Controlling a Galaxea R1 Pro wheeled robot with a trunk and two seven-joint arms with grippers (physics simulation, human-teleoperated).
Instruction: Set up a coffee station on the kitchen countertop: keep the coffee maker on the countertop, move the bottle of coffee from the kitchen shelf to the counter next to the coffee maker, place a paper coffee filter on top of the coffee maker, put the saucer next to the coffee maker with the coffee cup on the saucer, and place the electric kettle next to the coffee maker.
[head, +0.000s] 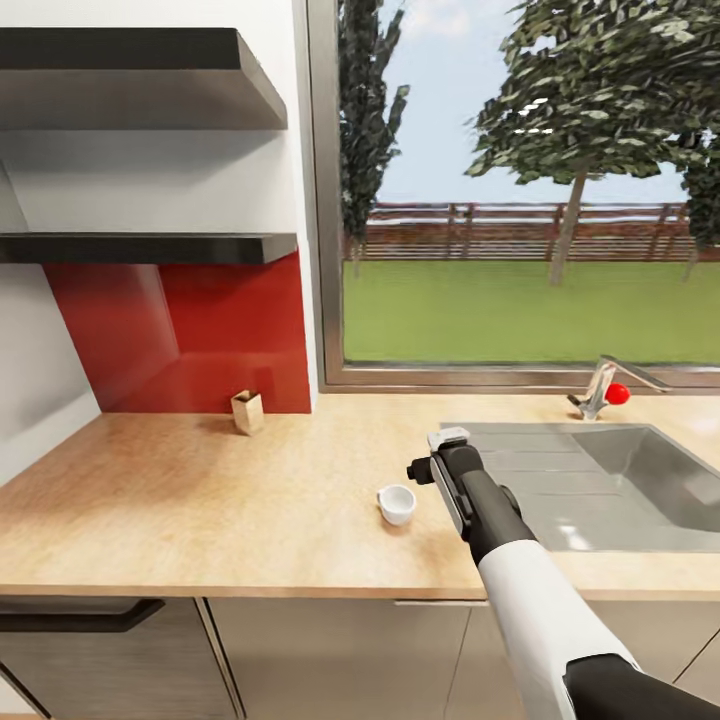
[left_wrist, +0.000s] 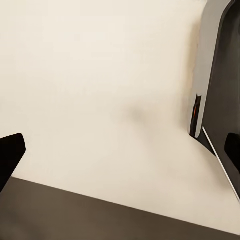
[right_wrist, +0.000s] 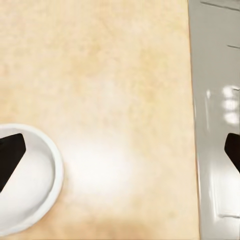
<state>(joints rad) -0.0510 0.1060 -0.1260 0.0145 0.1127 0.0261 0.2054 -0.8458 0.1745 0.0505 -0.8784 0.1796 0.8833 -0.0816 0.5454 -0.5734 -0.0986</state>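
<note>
The right arm (head: 545, 600) reaches forward and up from the lower right of the head view, its white forearm ending in a dark wrist, and the right gripper (head: 440, 455) hangs above the tabletop (head: 200, 500) between the coffee cup (head: 396, 504) and the sink (head: 600, 480). In the right wrist view its jaws are spread wide: one dark fingertip (right_wrist: 10, 155) lies over the white cup (right_wrist: 27, 180), the other at the opposite edge lies over the grey sink metal (right_wrist: 217, 100), and bare wood shows between them. The cup stands upright on the wood, just beside the sink's left edge and apart from the fingers. The left gripper (left_wrist: 120, 150) looks down at a pale plain floor (left_wrist: 100, 75); its jaws are also spread, with nothing between them, and part of the robot's own grey and black base is at one side. A small tan paper bag (head: 247, 411) stands near the red backsplash (head: 200, 340). Two dark shelves (head: 140, 247) hang above it. A large window (head: 520, 190) shows grass, trees and a fence, and a faucet (head: 600, 388) with a red knob stands behind the sink.
</note>
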